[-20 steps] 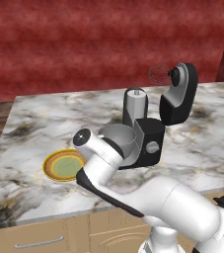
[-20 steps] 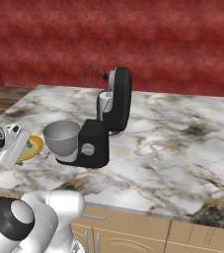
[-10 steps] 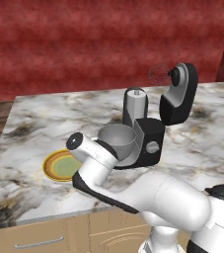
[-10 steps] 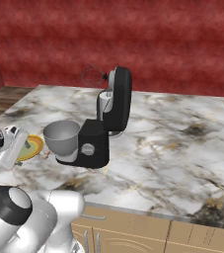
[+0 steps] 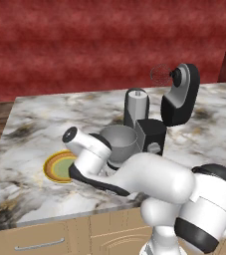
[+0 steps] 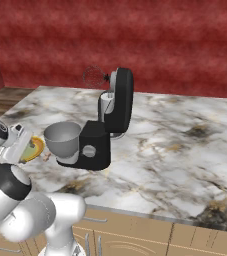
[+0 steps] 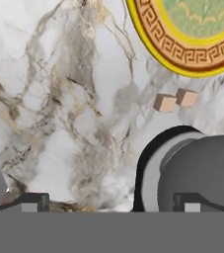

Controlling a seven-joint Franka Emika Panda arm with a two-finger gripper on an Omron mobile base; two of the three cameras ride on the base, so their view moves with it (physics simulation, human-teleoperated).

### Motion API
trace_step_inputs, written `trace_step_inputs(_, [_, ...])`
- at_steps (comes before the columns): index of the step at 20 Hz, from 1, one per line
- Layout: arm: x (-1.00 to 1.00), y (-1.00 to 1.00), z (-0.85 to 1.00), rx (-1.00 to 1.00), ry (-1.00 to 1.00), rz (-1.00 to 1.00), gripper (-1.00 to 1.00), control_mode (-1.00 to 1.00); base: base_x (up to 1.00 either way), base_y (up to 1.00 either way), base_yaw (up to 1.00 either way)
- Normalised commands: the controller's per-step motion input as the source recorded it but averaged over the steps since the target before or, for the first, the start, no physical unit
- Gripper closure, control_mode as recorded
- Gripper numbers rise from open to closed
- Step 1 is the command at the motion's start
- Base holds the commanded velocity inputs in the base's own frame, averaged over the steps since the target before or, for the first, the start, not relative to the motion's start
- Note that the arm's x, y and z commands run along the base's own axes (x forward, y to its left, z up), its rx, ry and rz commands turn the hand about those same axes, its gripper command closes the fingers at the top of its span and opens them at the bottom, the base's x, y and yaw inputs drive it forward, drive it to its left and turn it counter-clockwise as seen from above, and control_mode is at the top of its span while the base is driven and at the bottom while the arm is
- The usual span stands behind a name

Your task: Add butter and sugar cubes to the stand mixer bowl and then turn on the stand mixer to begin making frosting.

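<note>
**Spread fingers over the marble, cubes by the plate**

Fingertips stand wide apart at the bottom of the hand view, one (image 7: 33,199) at 7 o'clock and the other at 5 o'clock, with nothing between them; the gripper (image 7: 111,201) looks down on the marble counter (image 7: 59,99). At 1 o'clock in that view sits the yellow-rimmed plate (image 7: 158,42), and just below its rim, off the plate, lie two small tan sugar cubes (image 7: 175,100) side by side, touching or nearly so. At 4 o'clock the stand mixer bowl (image 7: 202,173) rises on its black base.

From the left base camera the plate (image 5: 52,167) lies at 8 o'clock, the bowl (image 5: 119,142) near centre, and the stand mixer (image 5: 157,122) has its head tilted back with the whisk (image 5: 160,73) at 1 o'clock.
</note>
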Motion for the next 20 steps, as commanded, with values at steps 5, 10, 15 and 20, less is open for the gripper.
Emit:
trace_step_inputs(5, [0.12,0.00,-0.20,-0.12,0.05,-0.01,-1.00,-1.00,0.00,0.00,0.00])
trace_step_inputs(10, [0.15,0.00,-0.17,-0.11,0.08,-0.01,-1.00,-1.00,0.00,0.00,0.00])
trace_step_inputs(15, [0.15,0.00,-0.04,-0.07,0.08,0.00,-1.00,-1.00,0.00,0.00,0.00])
trace_step_inputs(20, [0.12,0.00,0.00,-0.06,0.06,0.00,-1.00,-1.00,0.00,0.00,0.00])
